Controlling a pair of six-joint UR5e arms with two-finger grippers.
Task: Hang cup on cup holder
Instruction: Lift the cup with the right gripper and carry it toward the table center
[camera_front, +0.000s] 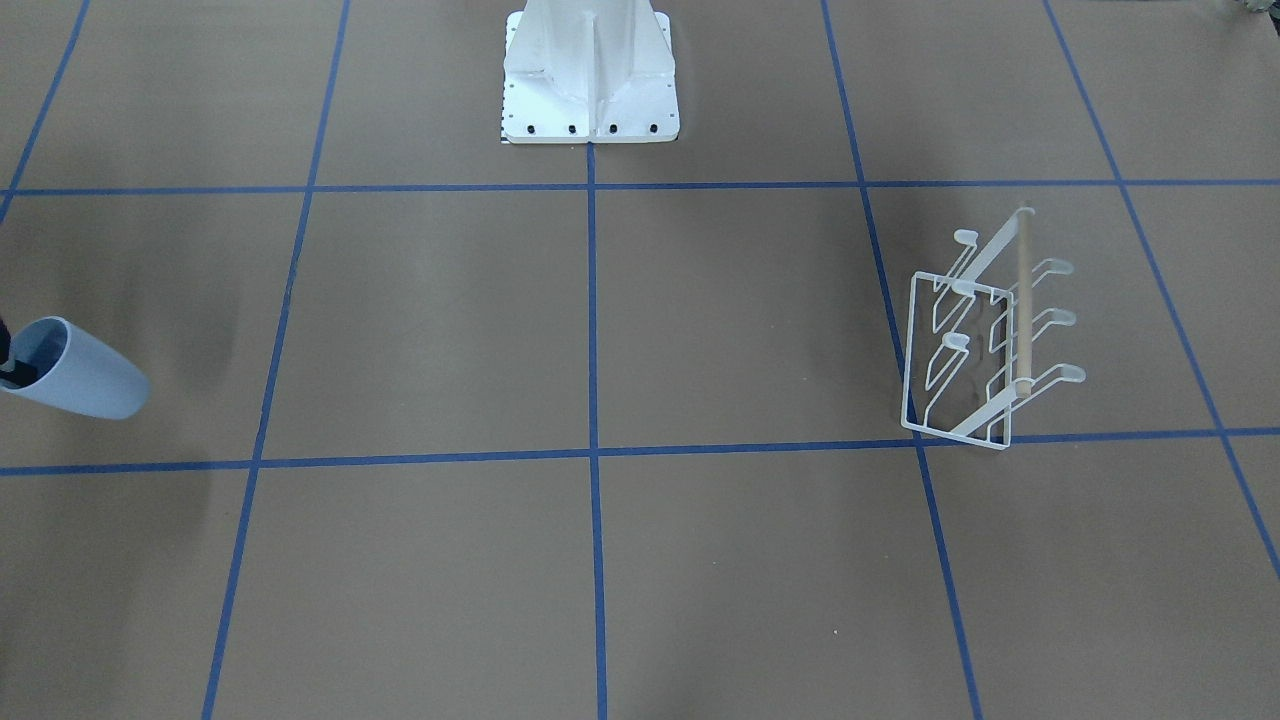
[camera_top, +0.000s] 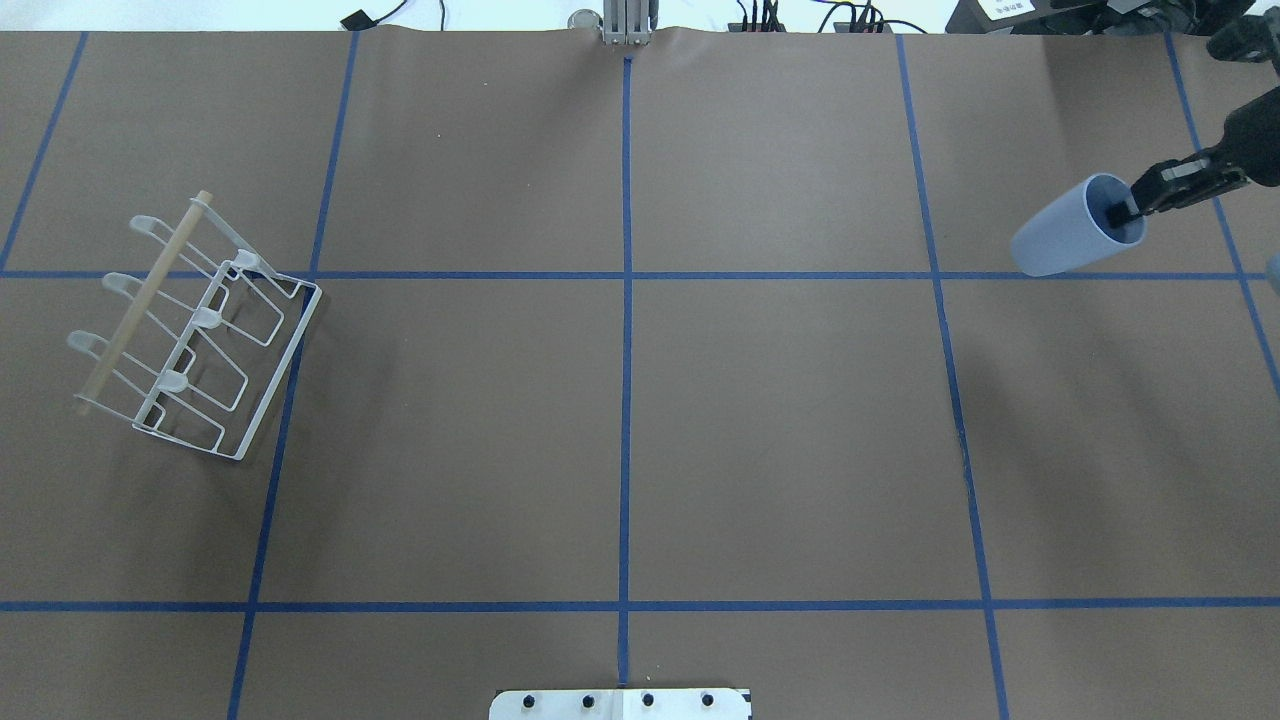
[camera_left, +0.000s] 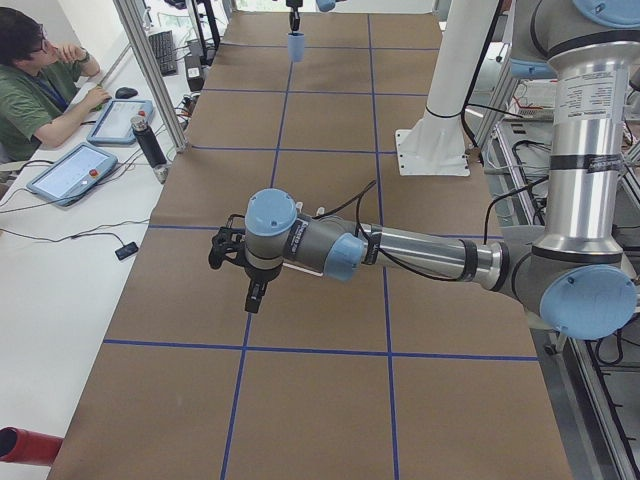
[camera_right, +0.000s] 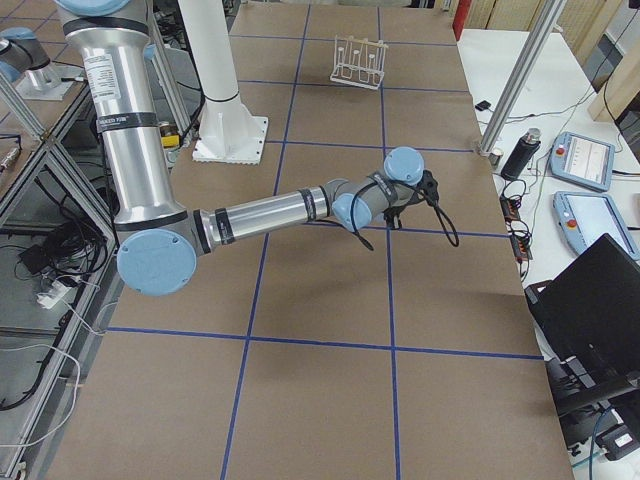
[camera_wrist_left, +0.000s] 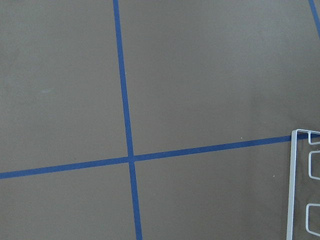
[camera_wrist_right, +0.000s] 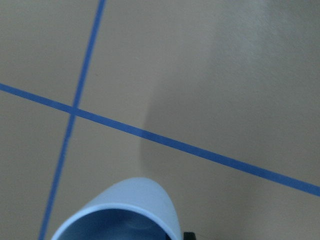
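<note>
The pale blue cup (camera_top: 1065, 235) is held off the table at the far right of the overhead view, tilted on its side. My right gripper (camera_top: 1125, 212) is shut on its rim, one finger inside the mouth. The cup also shows at the left edge of the front view (camera_front: 80, 375), in the right wrist view (camera_wrist_right: 125, 210) and small in the exterior left view (camera_left: 297, 45). The white wire cup holder (camera_top: 280, 374) with its wooden rod (camera_top: 143, 301) stands far off at the table's left; it also shows in the front view (camera_front: 910, 350). My left gripper (camera_left: 252, 295) hangs over the table, empty; I cannot tell whether it is open or closed.
The white robot base (camera_front: 590, 80) stands at the table's near middle edge. Blue tape lines grid the brown table. An operator (camera_left: 40, 80), tablets and a black bottle (camera_left: 150, 140) sit on the side bench. The rack's corner (camera_wrist_left: 291, 190) shows in the left wrist view.
</note>
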